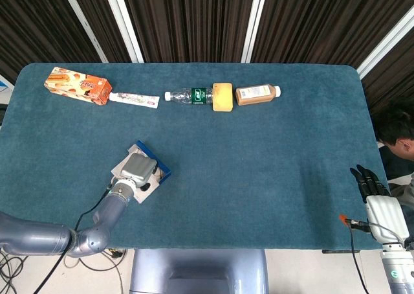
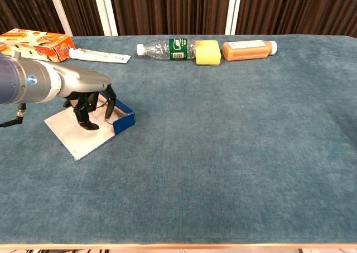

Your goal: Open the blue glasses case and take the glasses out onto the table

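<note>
The blue glasses case (image 2: 124, 121) lies open at the table's front left, its white-lined lid (image 2: 72, 135) flat on the cloth. My left hand (image 2: 92, 105) hangs over it with dark fingers pointing down, one side on the lid and the other in the blue tray. Thin wire glasses (image 2: 101, 103) show faintly between the fingers; I cannot tell if they are held. In the head view the left hand (image 1: 137, 168) hides most of the case (image 1: 162, 173). My right hand (image 1: 372, 181) hovers over the table's front right corner, fingers straight, holding nothing.
Along the far edge lie an orange carton (image 1: 77, 85), a toothpaste tube (image 1: 134, 100), a clear water bottle (image 1: 189, 96), a yellow sponge (image 1: 222, 97) and a brown bottle (image 1: 257, 94). A person (image 1: 398, 135) sits beyond the right edge.
</note>
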Tool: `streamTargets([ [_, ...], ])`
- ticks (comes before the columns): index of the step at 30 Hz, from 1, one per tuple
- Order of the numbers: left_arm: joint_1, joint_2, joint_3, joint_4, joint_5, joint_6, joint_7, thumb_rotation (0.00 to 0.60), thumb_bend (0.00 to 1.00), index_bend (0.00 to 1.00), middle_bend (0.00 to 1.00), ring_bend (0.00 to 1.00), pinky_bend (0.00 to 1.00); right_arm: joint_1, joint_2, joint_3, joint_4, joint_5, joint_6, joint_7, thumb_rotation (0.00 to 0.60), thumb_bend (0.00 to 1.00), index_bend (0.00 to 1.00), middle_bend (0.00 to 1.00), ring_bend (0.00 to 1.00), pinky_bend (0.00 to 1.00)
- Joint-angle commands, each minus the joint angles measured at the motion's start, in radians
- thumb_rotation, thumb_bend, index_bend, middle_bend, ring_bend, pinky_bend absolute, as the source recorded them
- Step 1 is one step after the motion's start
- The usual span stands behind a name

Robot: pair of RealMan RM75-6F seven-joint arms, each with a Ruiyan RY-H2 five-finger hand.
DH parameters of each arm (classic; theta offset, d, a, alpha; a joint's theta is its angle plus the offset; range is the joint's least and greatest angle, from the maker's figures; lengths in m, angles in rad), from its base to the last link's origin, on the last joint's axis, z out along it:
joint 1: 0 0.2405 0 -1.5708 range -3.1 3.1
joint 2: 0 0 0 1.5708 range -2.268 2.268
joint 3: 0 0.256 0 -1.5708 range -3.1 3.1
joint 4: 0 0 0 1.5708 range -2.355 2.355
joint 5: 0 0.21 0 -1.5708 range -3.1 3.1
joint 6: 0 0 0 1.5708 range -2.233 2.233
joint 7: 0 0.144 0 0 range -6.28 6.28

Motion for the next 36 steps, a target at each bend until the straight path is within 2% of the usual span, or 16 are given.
streamTargets([
  [1,-0.017,-0.015,-0.005,0.033,-0.03,-0.009,0.013,0.6,0.29,0.18,0.94,0.66,0.71,0.0,-0.001,0.0,0.001,0.0,0.0,0.001,0.6,0.22,0.0,0.0,0.0,0.21],
  [12,-0.039,-0.055,-0.022,0.093,-0.065,-0.032,0.007,0.6,0.29,0.16,0.94,0.66,0.71,0.0,-0.001,0.001,0.002,-0.001,0.002,0.004,0.6,0.22,0.0,0.0,0.0,0.21],
  [36,-0.042,-0.079,-0.07,0.122,-0.01,-0.002,-0.042,0.6,0.29,0.15,0.94,0.66,0.71,0.001,0.001,0.001,0.001,0.002,-0.002,0.009,0.6,0.21,0.0,0.0,0.0,0.21],
])
